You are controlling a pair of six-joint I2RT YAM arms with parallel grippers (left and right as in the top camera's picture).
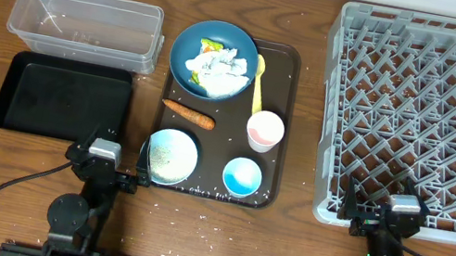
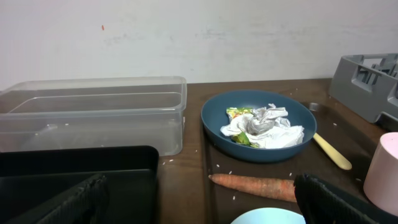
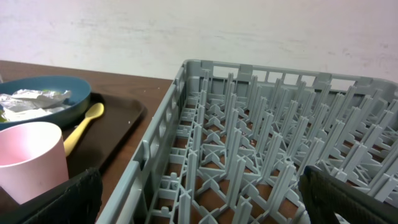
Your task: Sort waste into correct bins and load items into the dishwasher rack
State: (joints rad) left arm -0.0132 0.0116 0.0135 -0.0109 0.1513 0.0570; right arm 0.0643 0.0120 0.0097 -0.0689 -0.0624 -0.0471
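A large dark blue bowl (image 1: 213,59) with crumpled napkins and green scraps (image 1: 217,73) sits on the brown serving tray (image 1: 287,63). A carrot (image 1: 188,114), yellow spoon (image 1: 258,86), pink cup (image 1: 265,132) and two light blue bowls (image 1: 172,156) (image 1: 242,177) also lie on it. The clear tub (image 1: 84,25) and black tray (image 1: 62,99) are at left. The grey rack (image 1: 428,116) is at right. My left gripper (image 1: 103,156) is open and empty at the front, near the carrot (image 2: 255,185). My right gripper (image 1: 402,212) is open and empty over the rack's front edge (image 3: 261,162).
Loose rice grains (image 1: 207,192) are scattered on the serving tray and on the wooden table in front of it. A white wall stands behind the table in both wrist views. Black cables run along the table's front edge.
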